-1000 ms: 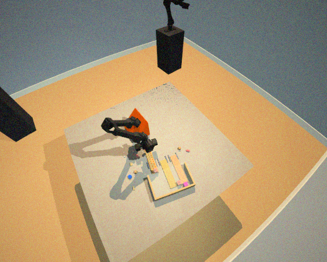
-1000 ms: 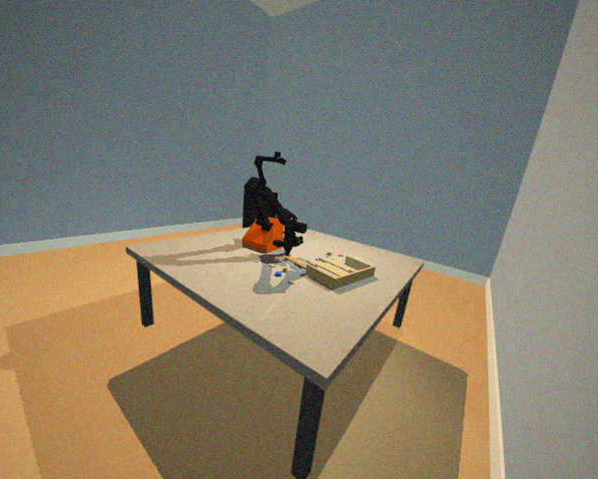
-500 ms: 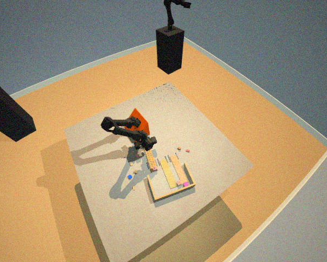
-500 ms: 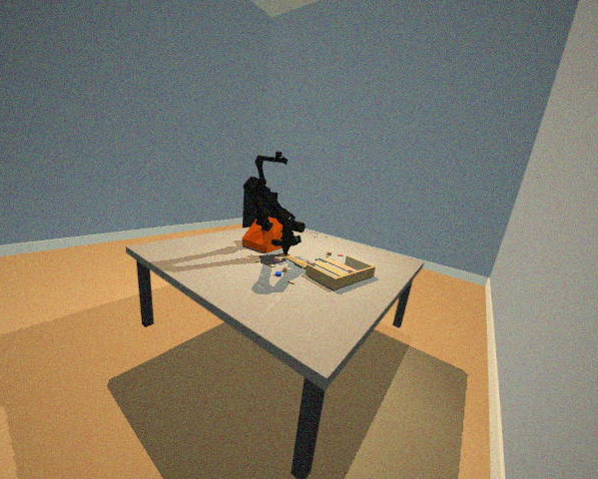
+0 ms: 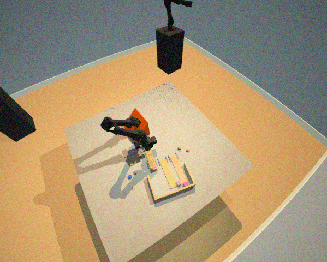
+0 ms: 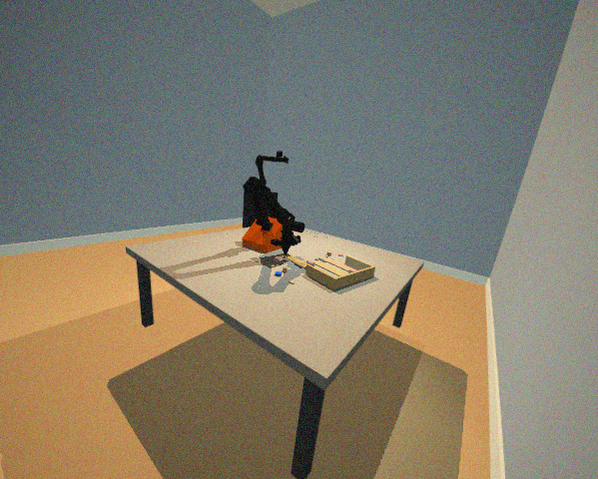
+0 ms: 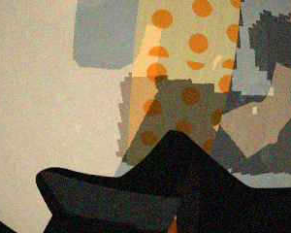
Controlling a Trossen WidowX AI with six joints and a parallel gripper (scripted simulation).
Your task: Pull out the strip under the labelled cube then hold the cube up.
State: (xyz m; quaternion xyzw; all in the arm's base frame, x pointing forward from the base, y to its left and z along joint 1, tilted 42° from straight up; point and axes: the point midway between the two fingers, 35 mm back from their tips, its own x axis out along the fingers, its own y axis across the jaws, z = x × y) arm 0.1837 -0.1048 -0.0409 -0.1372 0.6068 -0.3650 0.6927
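A long strip with orange dots [image 5: 149,156] [image 7: 199,44] lies out past the open side of the tray, with a small pinkish cube [image 5: 154,167] at its tray end. My gripper [image 5: 146,148] [image 6: 286,254] [image 7: 175,136] is shut, its fingertips down at the strip's arm-side end; nothing shows between the fingers. A plain yellow strip [image 5: 168,174] and an orange-tan strip [image 5: 177,166] lie partly in the tray. A pink cube [image 5: 178,183] and a magenta cube [image 5: 185,184] are at their inner ends. The cubes are too small to read any label.
The tray [image 5: 171,194] [image 6: 334,283] has low walls. Thin grey guides [image 5: 166,159] stand at its open side. A blue piece [image 5: 129,176] [image 6: 278,273], a tan piece [image 5: 135,172], an orange piece [image 5: 179,148] and a red piece [image 5: 187,150] lie around.
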